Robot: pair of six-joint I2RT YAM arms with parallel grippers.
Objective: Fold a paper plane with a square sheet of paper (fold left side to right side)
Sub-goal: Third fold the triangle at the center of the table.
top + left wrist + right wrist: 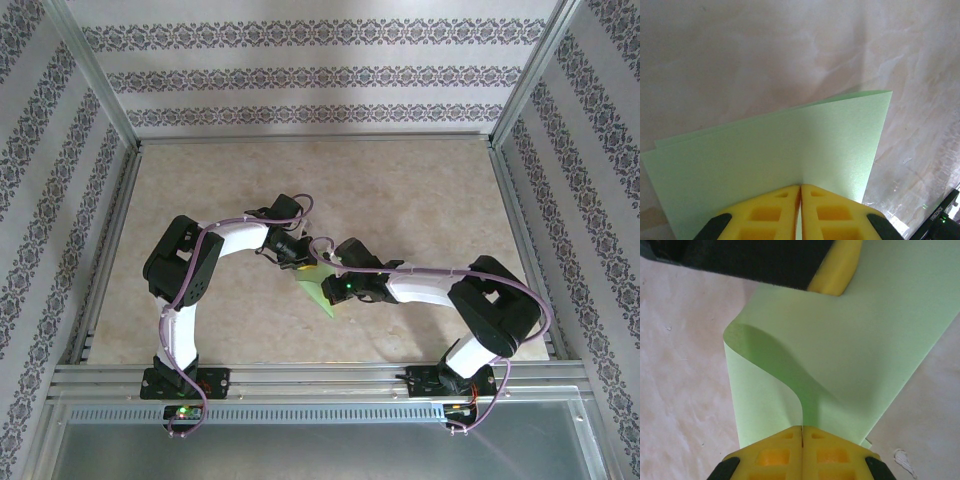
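Workspace: beige marbled table (420, 190) inside a walled enclosure. Both arms reach inward and meet near the table's centre.

Item under inspection: the square sheet of paper (318, 292), light green, lies between the two grippers at mid-table. From above, a pointed green patch shows just below and between them.

Left gripper (800, 187): jaws pressed together, resting on the sheet, in from its edges. In the left wrist view the paper is doubled: two layers lie one over the other, their edges slightly offset along the top and at the left. The upper right corner is sharp. The layers look flat and smooth ahead of the jaws.

Right gripper (802, 429): jaws pressed together, pinching the sheet where one layer curls over. In the right wrist view the paper bends in a soft, uncreased loop at the left, casting a shadow on the layer below. A yellow finger (837, 267) of the left gripper touches the face of the sheet.

Whether the sheet rests on the table or is lifted clear cannot be told.
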